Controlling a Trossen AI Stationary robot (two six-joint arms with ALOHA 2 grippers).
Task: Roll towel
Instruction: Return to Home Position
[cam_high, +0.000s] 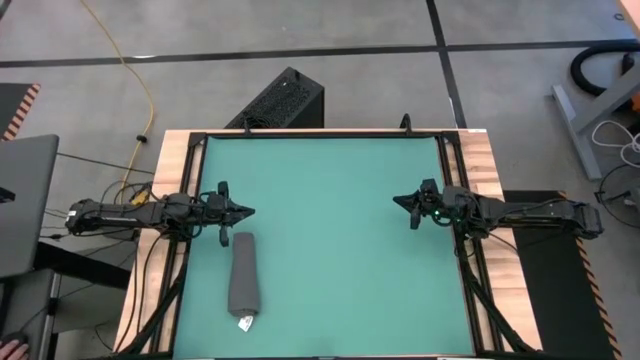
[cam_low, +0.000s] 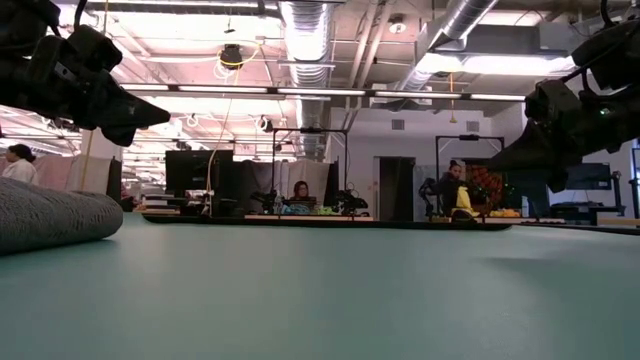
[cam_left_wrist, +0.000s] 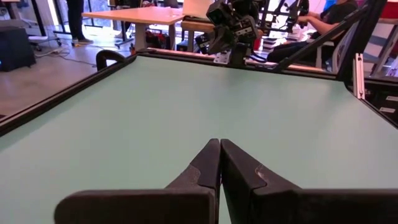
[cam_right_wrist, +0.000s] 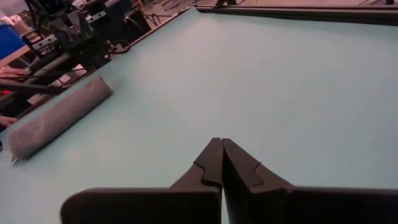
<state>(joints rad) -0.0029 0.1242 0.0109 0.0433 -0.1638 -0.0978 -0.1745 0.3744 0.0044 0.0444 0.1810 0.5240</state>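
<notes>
The dark grey towel (cam_high: 244, 279) lies rolled into a long roll on the green mat (cam_high: 340, 240), near the left side, its length running from far to near. A small white tag (cam_high: 245, 322) shows at its near end. The roll also shows in the right wrist view (cam_right_wrist: 59, 116) and at the left of the low view (cam_low: 50, 212). My left gripper (cam_high: 248, 211) is shut and empty above the mat, just beyond the roll's far end. My right gripper (cam_high: 399, 200) is shut and empty above the mat's right side.
A black frame (cam_high: 320, 134) runs round the mat, on a wooden table top (cam_high: 485, 160). A black box (cam_high: 280, 100) stands on the floor beyond the far edge. People sit at desks in the room behind (cam_low: 300, 195). A person's hand (cam_right_wrist: 7, 71) shows beyond the table's left side.
</notes>
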